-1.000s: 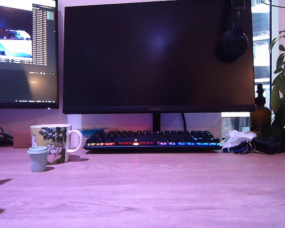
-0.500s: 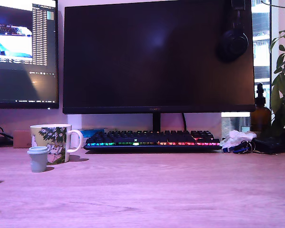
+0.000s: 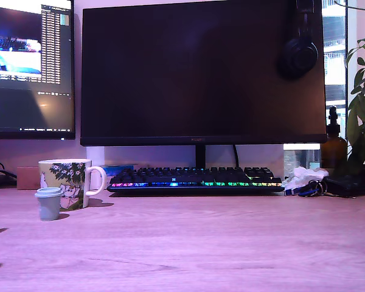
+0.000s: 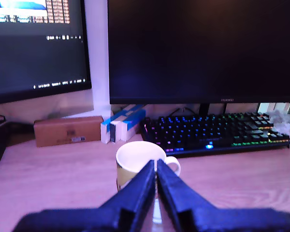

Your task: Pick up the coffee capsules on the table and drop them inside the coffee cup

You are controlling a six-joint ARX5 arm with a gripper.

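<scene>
On the exterior view's left stands one pale blue-grey capsule [image 3: 48, 203], upright on the wooden table [image 3: 219, 243], with its flat rim on top. It is just in front of the coffee cup [image 3: 67, 182] and looks to touch it or almost touch it; I cannot tell which. The cup's white handle points toward the exterior view's right, to the lit keyboard [image 3: 194, 179]. Further right are the big dark monitor [image 3: 201, 73], a brown bottle [image 3: 333, 146] and a plant [image 3: 362, 109], all well apart from the cup.

The arm does not show in the exterior view. In the wrist view the gripper [image 4: 156, 186] has its two dark fingers [image 4: 137, 193] brought together, with only a thin line of gap between them, and I see nothing held there. The cup [image 4: 140, 157] lies straight beyond the fingertips, its open mouth just past them. The inside that I can see looks pale, and I cannot tell if a capsule is in it. The grey capsule is hidden behind the fingers in this view.

My judgement is that the task is not finished. At least the grey capsule waits on the table. A cream-white capsule is not visible anywhere, so it may be inside the cup already or outside the pictures. What is left is to open the fingers, come down to the grey capsule beside the cup, and carry it over the rim.
</scene>
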